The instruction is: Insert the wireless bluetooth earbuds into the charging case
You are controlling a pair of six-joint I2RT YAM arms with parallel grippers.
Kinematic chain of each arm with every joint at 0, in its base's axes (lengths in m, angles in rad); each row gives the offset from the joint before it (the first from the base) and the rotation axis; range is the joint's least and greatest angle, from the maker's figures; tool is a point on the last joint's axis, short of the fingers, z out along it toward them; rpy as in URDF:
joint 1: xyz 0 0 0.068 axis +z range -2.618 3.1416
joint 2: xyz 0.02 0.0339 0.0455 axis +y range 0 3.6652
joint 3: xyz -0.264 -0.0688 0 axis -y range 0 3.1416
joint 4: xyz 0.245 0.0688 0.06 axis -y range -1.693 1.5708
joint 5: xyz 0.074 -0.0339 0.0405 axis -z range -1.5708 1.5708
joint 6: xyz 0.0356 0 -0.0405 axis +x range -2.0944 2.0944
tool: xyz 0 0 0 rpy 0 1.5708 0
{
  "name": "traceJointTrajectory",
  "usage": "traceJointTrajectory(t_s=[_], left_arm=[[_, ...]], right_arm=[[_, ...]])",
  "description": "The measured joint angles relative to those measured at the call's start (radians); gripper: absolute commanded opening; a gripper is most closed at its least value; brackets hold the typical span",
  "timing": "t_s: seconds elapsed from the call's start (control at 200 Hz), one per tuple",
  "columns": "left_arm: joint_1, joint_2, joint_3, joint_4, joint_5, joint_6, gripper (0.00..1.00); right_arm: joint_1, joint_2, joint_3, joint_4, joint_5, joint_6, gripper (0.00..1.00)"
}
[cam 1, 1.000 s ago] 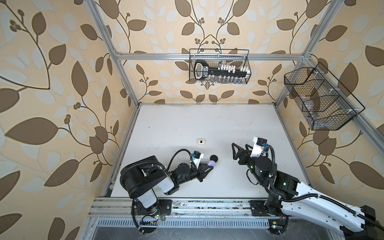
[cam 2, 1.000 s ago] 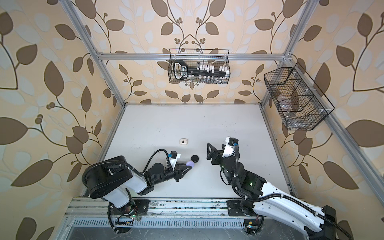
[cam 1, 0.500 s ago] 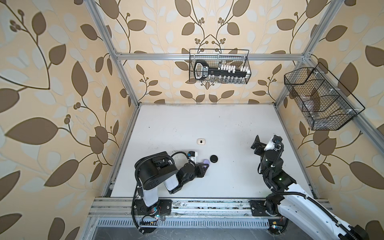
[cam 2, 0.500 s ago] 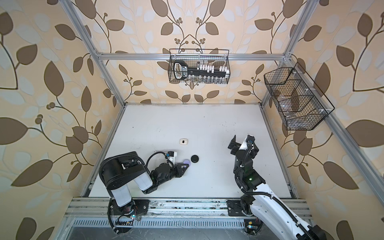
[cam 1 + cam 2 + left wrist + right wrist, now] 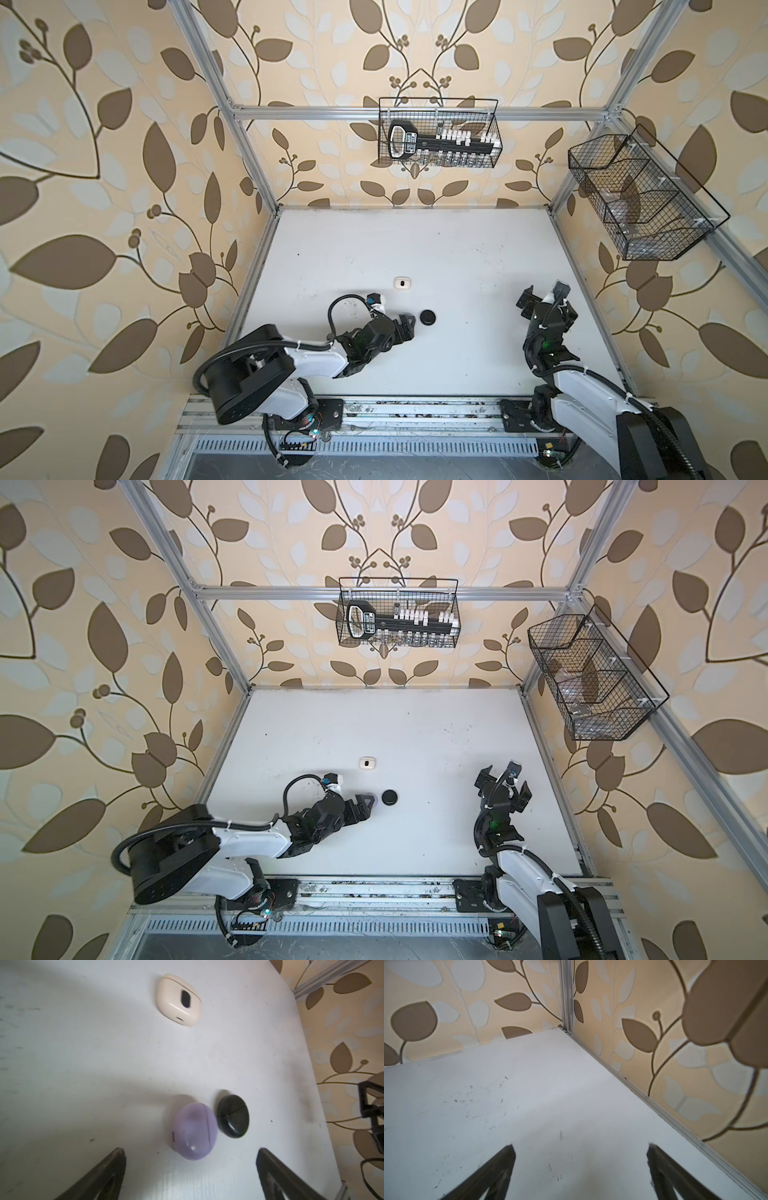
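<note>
In both top views the left gripper (image 5: 409, 322) (image 5: 366, 802) lies low over the near middle of the table (image 5: 415, 249) (image 5: 395, 729). Its jaws stand apart, where a second ago they came to a closed point. The lavender case (image 5: 376, 799), then plain at the gripper's tip, is now nearly all covered by it and only a sliver shows. The black case (image 5: 427, 318) (image 5: 390, 797) has not moved. It sits just right of that gripper and looks round from above, with no clear long axis. The white case (image 5: 402, 283) (image 5: 368, 763), also unmoved, lies a little farther back. Its long axis runs left to right and its dark oval mark faces up. The right gripper (image 5: 547, 309) (image 5: 503, 785) reached toward the middle a second ago. It has since drawn back to the right side and is raised with jaws apart, well clear of the cases.

In the left wrist view the left gripper (image 5: 190, 1153) has its fingers spread wide and grips nothing. The lavender case (image 5: 194, 1130) lies just ahead of the tips, touching neither, with its long axis pointing away from the gripper. The black case (image 5: 232, 1115) sits close against its right side, and the white case (image 5: 178, 999) lies beyond. Every lid is down, so the earbuds are hidden.

In the right wrist view the right gripper (image 5: 581, 1147) has its fingers wide apart over the table (image 5: 529, 1084), facing the far right corner.
</note>
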Motion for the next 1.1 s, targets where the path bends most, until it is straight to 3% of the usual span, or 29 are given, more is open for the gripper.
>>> traceJointTrajectory(t_s=[0.15, 0.28, 0.35, 0.475, 0.565, 0.655, 0.775, 0.93, 1.1], left_arm=[[0.0, -0.233, 0.064, -0.336, -0.169, 0.076, 0.99], [0.029, -0.43, 0.113, -0.436, -0.382, 0.257, 0.99], [0.114, -0.512, 0.106, -0.41, -0.455, 0.402, 0.99], [0.381, -0.556, 0.026, -0.265, -0.492, 0.656, 0.99], [0.586, -0.47, -0.043, -0.153, -0.457, 0.75, 0.99], [0.707, -0.305, -0.113, 0.014, -0.416, 0.795, 0.99], [0.749, -0.08, -0.118, 0.132, -0.371, 0.849, 0.99], [0.838, 0.145, -0.082, 0.375, -0.229, 0.865, 0.99], [0.904, 0.216, 0.0, 0.359, -0.098, 0.865, 0.99]], right_arm=[[-0.047, 0.06, -0.003, 0.099, -0.096, -0.001, 1.0], [-0.035, 0.133, -0.002, 0.18, -0.183, -0.049, 1.0], [-0.024, 0.227, -0.008, 0.303, -0.233, -0.083, 1.0], [0.006, 0.36, 0.007, 0.358, -0.292, -0.138, 1.0], [-0.004, 0.371, 0.023, 0.356, -0.32, -0.145, 1.0], [-0.02, 0.372, 0.031, 0.373, -0.333, -0.146, 1.0], [-0.02, 0.372, 0.032, 0.379, -0.344, -0.146, 1.0], [-0.02, 0.372, 0.032, 0.381, -0.349, -0.146, 1.0], [-0.016, 0.372, 0.033, 0.381, -0.351, -0.151, 1.0]])
